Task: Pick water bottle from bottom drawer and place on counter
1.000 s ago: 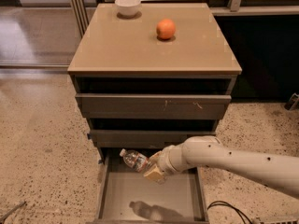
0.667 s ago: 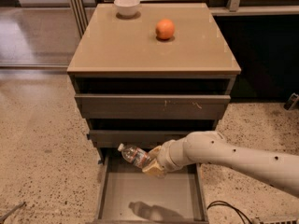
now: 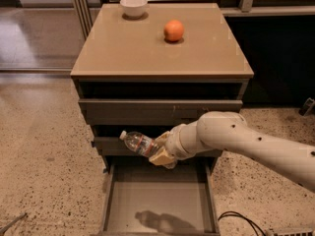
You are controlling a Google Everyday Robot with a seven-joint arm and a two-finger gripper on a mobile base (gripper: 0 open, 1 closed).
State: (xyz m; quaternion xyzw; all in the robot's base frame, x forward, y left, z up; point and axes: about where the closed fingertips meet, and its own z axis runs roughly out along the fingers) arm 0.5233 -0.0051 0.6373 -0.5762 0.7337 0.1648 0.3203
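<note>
Speckled terrazzo floor (image 3: 39, 146); glossy tan counter (image 3: 147, 58) bearing white bowl (image 3: 134, 6) and orange (image 3: 173, 30). Below, bottom drawer (image 3: 162, 195) pulled open. Arm's gripper (image 3: 158, 149) clamped on water bottle (image 3: 138, 142), tilted, cap leftward, held above the drawer's grey floor.

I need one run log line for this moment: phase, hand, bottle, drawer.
phase: carry | hand: shut on small clear plastic water bottle, tilted, cap left | position: above open grey bottom drawer | tan counter: bottle not yet placed
</note>
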